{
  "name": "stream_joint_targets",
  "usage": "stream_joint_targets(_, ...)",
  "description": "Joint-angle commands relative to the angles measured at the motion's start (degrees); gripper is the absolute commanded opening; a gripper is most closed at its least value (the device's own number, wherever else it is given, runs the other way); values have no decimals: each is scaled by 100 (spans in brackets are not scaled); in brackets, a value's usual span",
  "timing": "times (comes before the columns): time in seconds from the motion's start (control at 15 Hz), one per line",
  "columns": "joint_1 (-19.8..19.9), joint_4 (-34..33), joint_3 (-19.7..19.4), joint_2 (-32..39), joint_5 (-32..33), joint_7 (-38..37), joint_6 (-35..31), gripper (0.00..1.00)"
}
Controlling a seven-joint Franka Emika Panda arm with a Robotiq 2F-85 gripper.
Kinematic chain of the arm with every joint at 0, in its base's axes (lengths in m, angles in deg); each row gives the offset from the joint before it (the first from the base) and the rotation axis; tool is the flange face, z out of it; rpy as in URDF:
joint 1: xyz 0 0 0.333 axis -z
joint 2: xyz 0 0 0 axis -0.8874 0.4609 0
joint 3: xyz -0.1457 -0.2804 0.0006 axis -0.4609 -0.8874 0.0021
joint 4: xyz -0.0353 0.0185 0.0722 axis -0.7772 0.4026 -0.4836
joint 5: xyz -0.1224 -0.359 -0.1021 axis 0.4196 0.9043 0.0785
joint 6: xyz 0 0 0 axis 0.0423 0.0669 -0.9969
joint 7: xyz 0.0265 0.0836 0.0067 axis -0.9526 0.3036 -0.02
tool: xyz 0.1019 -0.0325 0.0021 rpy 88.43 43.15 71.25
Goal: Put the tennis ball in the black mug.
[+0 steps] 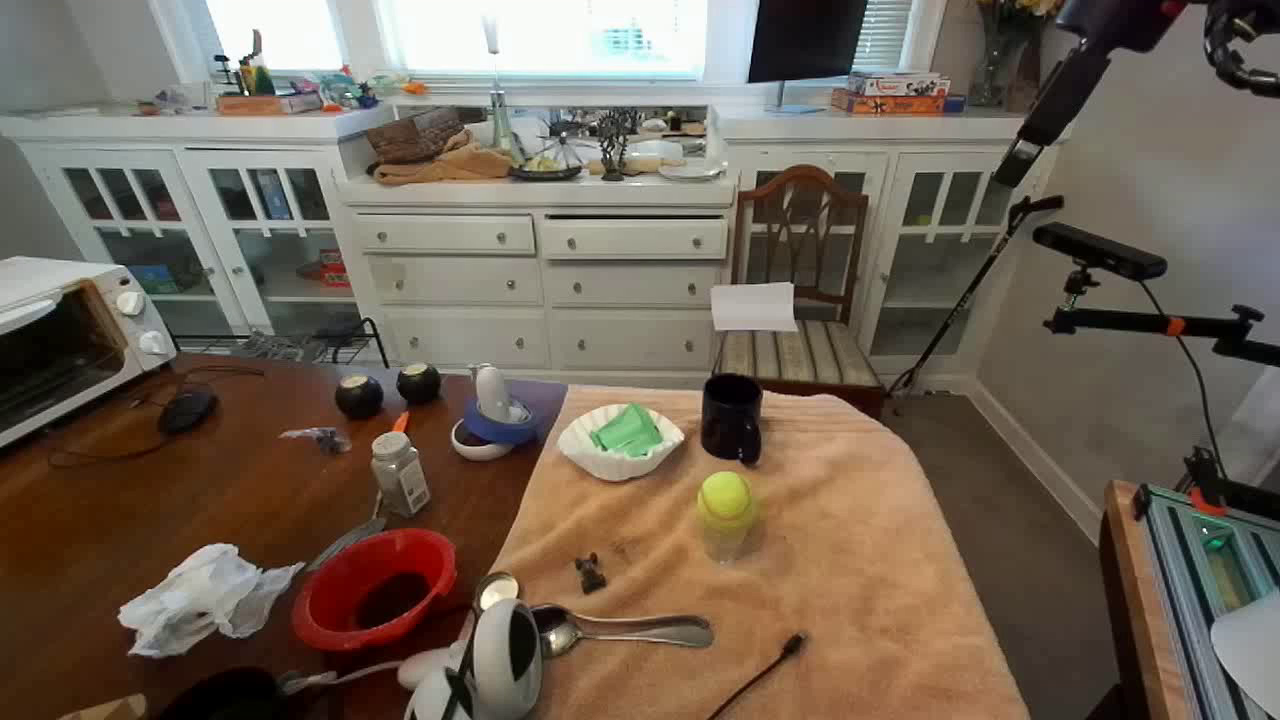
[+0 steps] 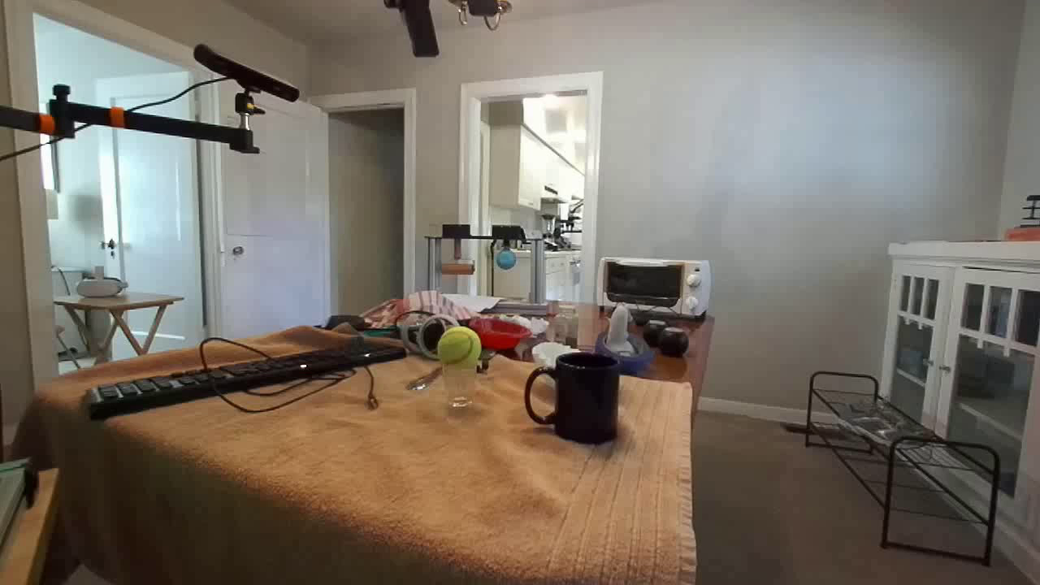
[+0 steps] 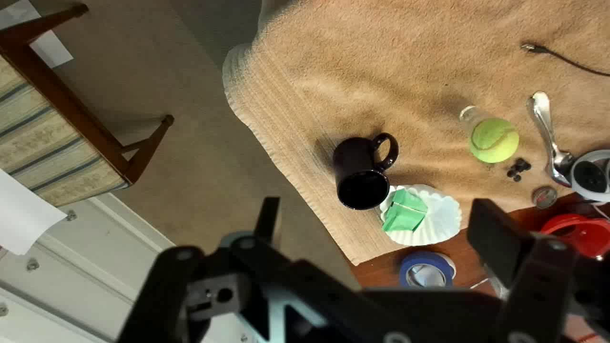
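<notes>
My hand [image 3: 376, 205] hangs well above the worktop [image 1: 270, 480], its fingers spread wide with nothing between them. The tennis ball [image 3: 494, 140] perches on the mouth of a small clear glass [image 2: 460, 388], which stands upright on the tan towel [image 1: 850, 560]; the black mug [image 2: 587, 398] stands upright near them, touching neither, its inside too dark to read. I judge that the task's first step, taking the ball, has yet to begin.

I expect the ball to be light and springy, and its fuzzy felt should grip well against my pads, so a moderate squeeze ought to do. The best hold, I think, is from straight above, one finger on either side at its widest line. Any lower and I would likely catch the glass, which looks smooth, light and easy to tip or crack. If the ball is wedged in the rim, the glass might rise with it, so a slow lift is wise. The mug looks stiff and steadier; its opening seems only a little wider than the ball, so I want to let go centred over it
</notes>
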Motion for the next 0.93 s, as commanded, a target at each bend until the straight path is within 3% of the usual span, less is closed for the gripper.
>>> stream_joint_targets(0.0,5,-10,6,4,-7,3,9,100)
stream_joint_targets(0.73,5,-10,6,4,-7,3,9,100)
stream_joint_targets(0.87,-264,-21,-55,99,-36,473,242,100)
